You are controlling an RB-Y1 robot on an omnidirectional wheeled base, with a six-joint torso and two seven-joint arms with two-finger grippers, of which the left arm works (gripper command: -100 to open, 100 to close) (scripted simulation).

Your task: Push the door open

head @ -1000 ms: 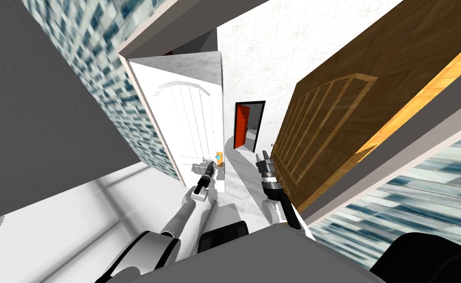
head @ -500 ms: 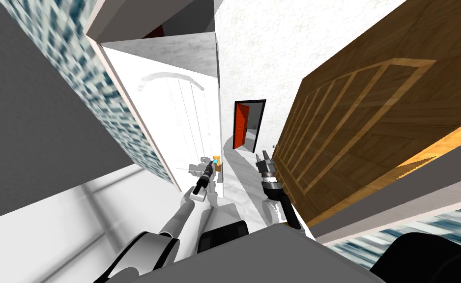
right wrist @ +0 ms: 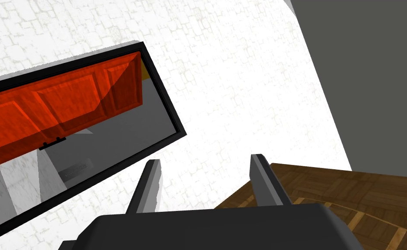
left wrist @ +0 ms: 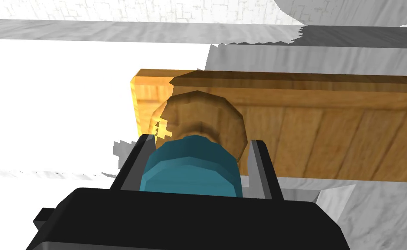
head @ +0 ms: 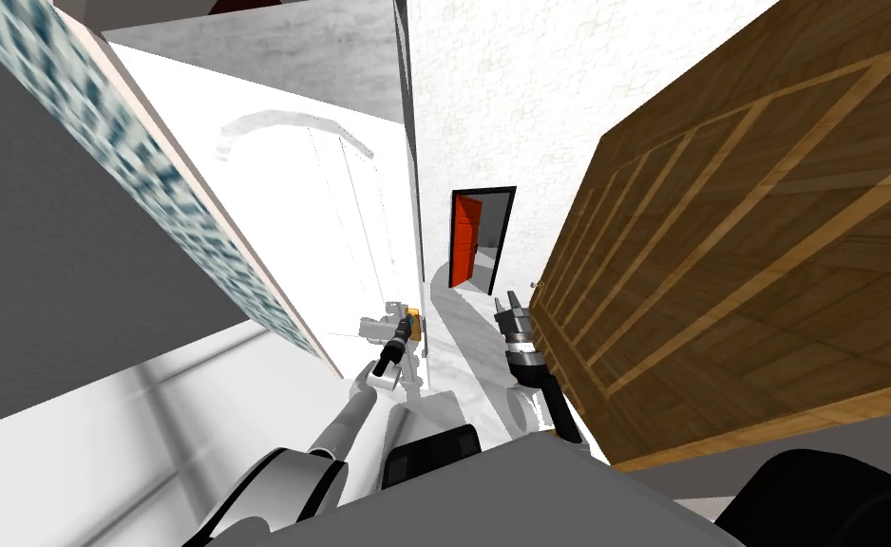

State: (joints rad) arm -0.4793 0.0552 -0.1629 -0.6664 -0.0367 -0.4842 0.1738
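You are looking at a white door [head: 339,228] that is standing on the robot's left, its free edge lying toward the middle of the corridor. The left arm is reaching forward to that edge, and the left claw [left wrist: 200,143] is sitting right at the door's handle. Its fingers [left wrist: 134,162] are spread at their released width and are straddling a teal knob [left wrist: 192,169], one on each side. One finger is lying against the knob, while the other is standing just off it. So the claw is not clenching on anything. Behind the knob, a round wooden rosette [left wrist: 215,117] is showing, set on an orange plate [left wrist: 144,100]. A band of brown wood is running on past it.

The right claw [head: 506,304] is hanging released at the robot's right, its two fingers standing apart with nothing between them. It is hovering just beside a large brown panelled door [head: 719,237] that is taking up the right side of the corridor. It is pointing down the corridor toward a white stone-patterned wall [head: 529,95]. Set in that far wall, a red door [head: 464,237] is standing ajar inside a black frame [head: 510,237].
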